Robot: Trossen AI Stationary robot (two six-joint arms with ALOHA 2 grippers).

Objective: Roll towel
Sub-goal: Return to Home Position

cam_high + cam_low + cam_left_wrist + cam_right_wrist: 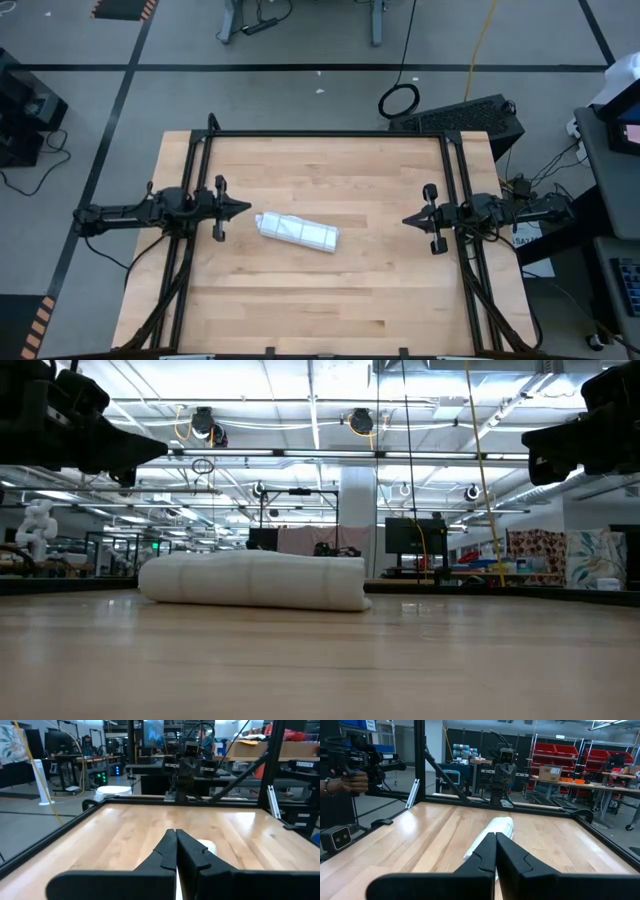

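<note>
The towel (298,231) is lying as a rolled-up bundle on the wooden tabletop (330,300), a little left of the middle, with its long axis slightly slanted across the boards. It is being touched by neither arm. The left gripper (244,209) is being held above the tabletop at the left side, its tip pointing toward the centre, just beside the roll's nearer end but apart from it. Its two fingers are being pressed together with nothing between them, and in the left wrist view only a small white part of the roll is showing past the closed tips. The right gripper (408,219) is being held at the right side, well apart from the roll's other end, likewise closed on nothing. In the low view the roll is resting flat on the wood, with both arms hanging above it.
</note>
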